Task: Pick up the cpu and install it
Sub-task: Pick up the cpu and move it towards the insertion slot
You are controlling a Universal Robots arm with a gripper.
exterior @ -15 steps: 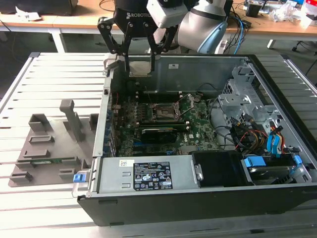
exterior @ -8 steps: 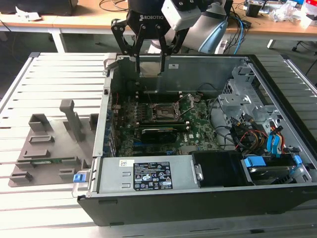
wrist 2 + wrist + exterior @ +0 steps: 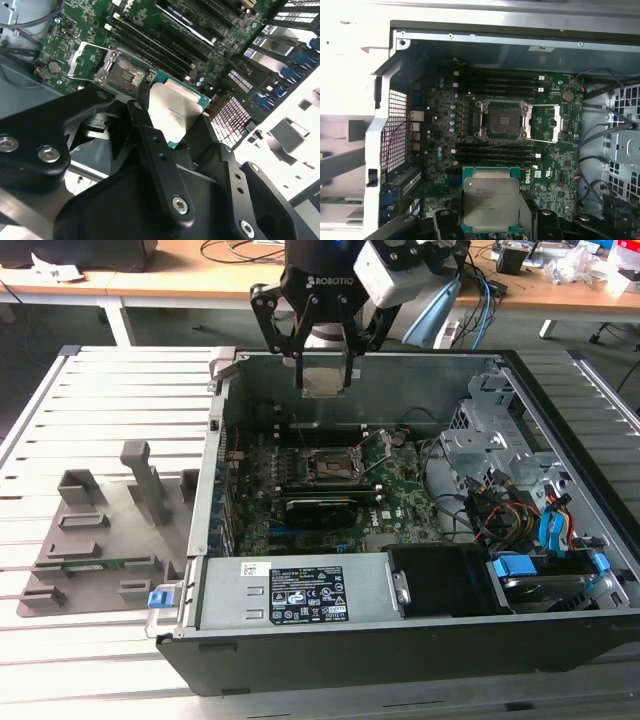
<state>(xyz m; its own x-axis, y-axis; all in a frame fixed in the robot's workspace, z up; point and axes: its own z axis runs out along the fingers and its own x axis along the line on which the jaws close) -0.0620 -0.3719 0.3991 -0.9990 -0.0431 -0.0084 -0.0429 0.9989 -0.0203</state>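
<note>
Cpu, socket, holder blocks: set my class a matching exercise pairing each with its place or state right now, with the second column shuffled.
Column 1
1. cpu
2. socket
3. grey holder blocks

Column 2
A. on the slatted table, outside the case, at the exterior view's left
B. gripped between the fingers, over the open case
C. on the motherboard, open, its metal plate swung aside

Pairs: 1-B, 2-C, 3-A
</note>
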